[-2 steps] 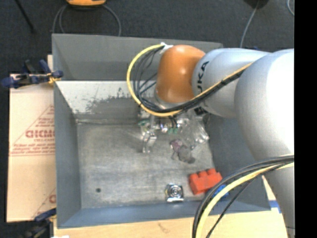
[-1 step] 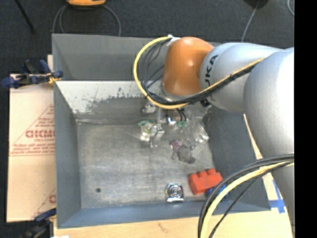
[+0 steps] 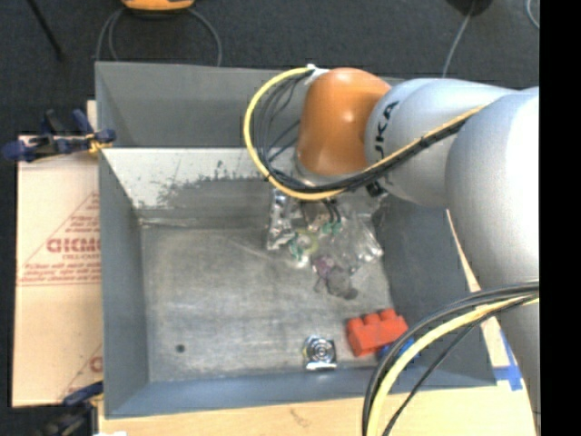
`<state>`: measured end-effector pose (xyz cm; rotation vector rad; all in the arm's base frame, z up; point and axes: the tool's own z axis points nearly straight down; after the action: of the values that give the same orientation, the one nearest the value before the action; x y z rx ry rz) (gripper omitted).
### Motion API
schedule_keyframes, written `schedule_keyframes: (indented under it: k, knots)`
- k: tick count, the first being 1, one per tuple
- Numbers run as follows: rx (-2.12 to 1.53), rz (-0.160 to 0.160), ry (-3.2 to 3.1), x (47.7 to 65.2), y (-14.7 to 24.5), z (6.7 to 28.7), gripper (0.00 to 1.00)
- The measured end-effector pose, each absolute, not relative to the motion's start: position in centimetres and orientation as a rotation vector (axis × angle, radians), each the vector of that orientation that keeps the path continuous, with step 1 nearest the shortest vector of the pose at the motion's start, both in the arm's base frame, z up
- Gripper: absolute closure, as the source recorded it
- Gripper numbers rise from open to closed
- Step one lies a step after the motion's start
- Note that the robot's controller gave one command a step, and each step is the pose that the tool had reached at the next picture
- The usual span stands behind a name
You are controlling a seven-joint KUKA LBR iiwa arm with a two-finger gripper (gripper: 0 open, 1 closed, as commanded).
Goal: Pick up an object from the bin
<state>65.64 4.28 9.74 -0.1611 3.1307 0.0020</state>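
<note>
We see a grey metal bin (image 3: 120, 271) from above, with the robot arm (image 3: 472, 153) reaching in from the right. A red toy block (image 3: 372, 331) near the bin's front wall serves as our landmark.

Above and to the left of the red toy block, the gripper (image 3: 283, 230) hangs low under the wrist's orange cover (image 3: 338, 121). It sits at the edge of a small heap of clear and green bits (image 3: 320, 236). We cannot tell whether the gripper is released or clenched, nor whether anything is caught in it.

A dull purple piece (image 3: 334, 278) lies just above the red toy block, between it and the heap. A small silver round thing (image 3: 319, 352) lies just left of the red toy block, against the front wall. The floor further left of the block looks bare.

We judge this to be the grasping step, with the gripper down at the heap and nothing lifted. The likeliest target is a piece of that heap. The next move calls for a firm closing on one piece, then a straight lift clear of its tangled neighbours.
</note>
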Motion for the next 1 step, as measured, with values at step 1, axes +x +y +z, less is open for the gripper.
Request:
schedule_keyframes:
  k: [1]
  knots:
    - [-0.212, -0.004, 3.12, 64.89, 3.55, 22.13, 1.0]
